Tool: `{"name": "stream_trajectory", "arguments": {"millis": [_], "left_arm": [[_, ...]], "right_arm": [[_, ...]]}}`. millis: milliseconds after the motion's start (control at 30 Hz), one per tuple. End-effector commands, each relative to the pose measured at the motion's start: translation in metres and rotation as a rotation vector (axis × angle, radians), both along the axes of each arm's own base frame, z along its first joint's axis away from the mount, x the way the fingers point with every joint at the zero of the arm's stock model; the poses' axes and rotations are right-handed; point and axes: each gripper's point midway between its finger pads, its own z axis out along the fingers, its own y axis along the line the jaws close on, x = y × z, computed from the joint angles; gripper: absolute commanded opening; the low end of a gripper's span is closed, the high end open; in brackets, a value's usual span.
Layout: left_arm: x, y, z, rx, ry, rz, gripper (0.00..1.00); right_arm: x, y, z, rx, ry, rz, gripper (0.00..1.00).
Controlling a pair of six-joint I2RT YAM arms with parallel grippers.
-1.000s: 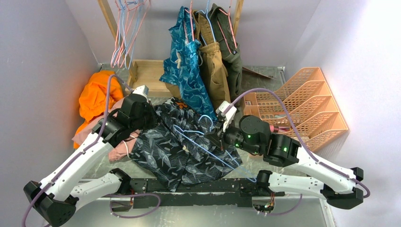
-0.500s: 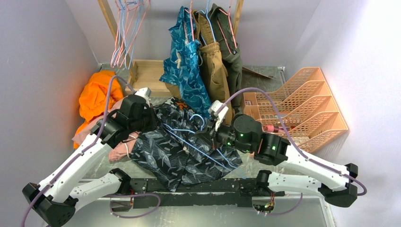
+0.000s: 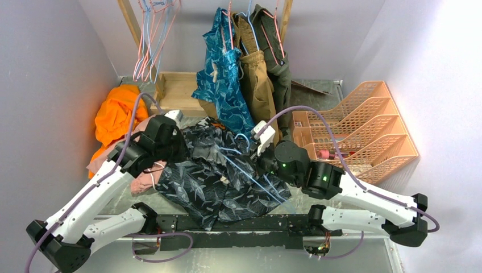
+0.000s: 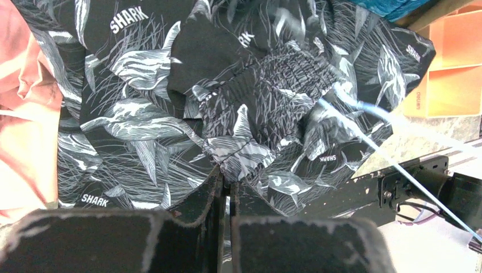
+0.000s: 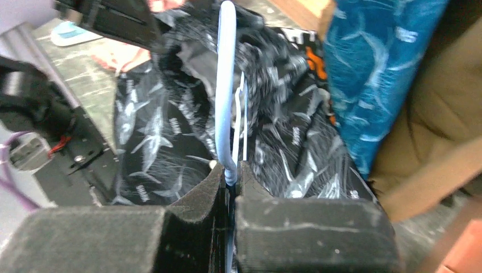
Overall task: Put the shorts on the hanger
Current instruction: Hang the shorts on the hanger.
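**Charcoal shorts (image 3: 219,185) pinched on the left, blue hanger (image 3: 250,176) clamped on the right**

Spread rumpled across the table (image 3: 352,256) between the two arms, the shorts show a grey-white shark print and the word SHARK in the left wrist view. Their near edge overlaps the black rail (image 3: 250,223) at the front. The left gripper (image 4: 226,183) has its jaws closed tight on a fold of the fabric, just below the gathered elastic waistband. The right gripper (image 5: 230,173) presses its foam pads together on the hanger's light-blue wire, which rises straight out from between them. Seen from above, the hanger slants across the right half of the shorts, touching the fabric. Whether any wire sits inside the waist I cannot tell.

A peach plastic file rack (image 3: 372,122) stands at the right of the table, its lattice slots open upward. A small pink-red object (image 3: 324,153) lies at the left end of one of the nearer slots, too small to identify. A shallow wooden box (image 3: 177,88) sits at the back left, with a bunch of pink and blue wire hangers (image 3: 150,40) hanging above it. Beside them hang teal shorts (image 3: 224,74), tan shorts (image 3: 258,85) and an olive garment (image 3: 278,62). An orange garment (image 3: 113,116) is heaped by the left wall, and a pink garment (image 3: 145,181) lies under the left arm.
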Motion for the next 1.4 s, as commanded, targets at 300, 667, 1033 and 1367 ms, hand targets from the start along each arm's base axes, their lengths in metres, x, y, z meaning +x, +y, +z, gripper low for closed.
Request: {"name": "stream_trajectory", "arguments": {"millis": [300,667,1033,1367], "left_arm": [[-0.004,-0.053,0.093,-0.269,-0.116,-0.218,0.07],[-0.014,-0.072,0.114,-0.361,-0.104,-0.315,0.07],[-0.026,-0.081,0.21,-0.493,-0.259,-0.416,0.07],[-0.05,-0.095,0.311,-0.681,-0.428,-0.597,0.17]], "right_arm": [[-0.02,0.019,0.031,0.135,-0.051,0.161,0.0],[0.01,0.046,0.044,0.255,-0.179,0.082,0.0],[-0.017,0.068,0.105,0.467,-0.277,0.267,0.0],[-0.029,0.025,0.199,0.783,-0.41,0.229,0.0]]}}
